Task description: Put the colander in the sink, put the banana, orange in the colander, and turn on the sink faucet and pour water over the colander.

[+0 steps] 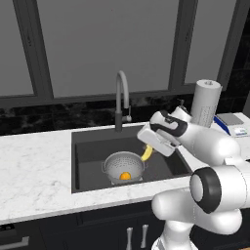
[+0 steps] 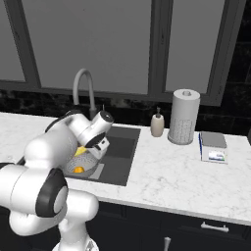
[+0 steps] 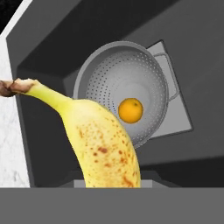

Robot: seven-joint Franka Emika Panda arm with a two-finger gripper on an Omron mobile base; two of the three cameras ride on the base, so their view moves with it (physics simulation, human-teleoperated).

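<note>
Hand view: the banana (image 3: 103, 144) was clenched in the gripper (image 1: 148, 152), above the colander (image 3: 124, 89) in the sink (image 3: 57, 57), at its seven o'clock rim; it should be carried over the orange (image 3: 131, 110) before being lowered and released.

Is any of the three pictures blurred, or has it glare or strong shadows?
Left base view: sharp, flat light, no glare on the faucet. Right base view: equally sharp; the sink looks uniformly dark, with no strong shadow. Hand view: the banana is large and near yet crisp, and the colander shows soft shading only, around the orange.
</note>
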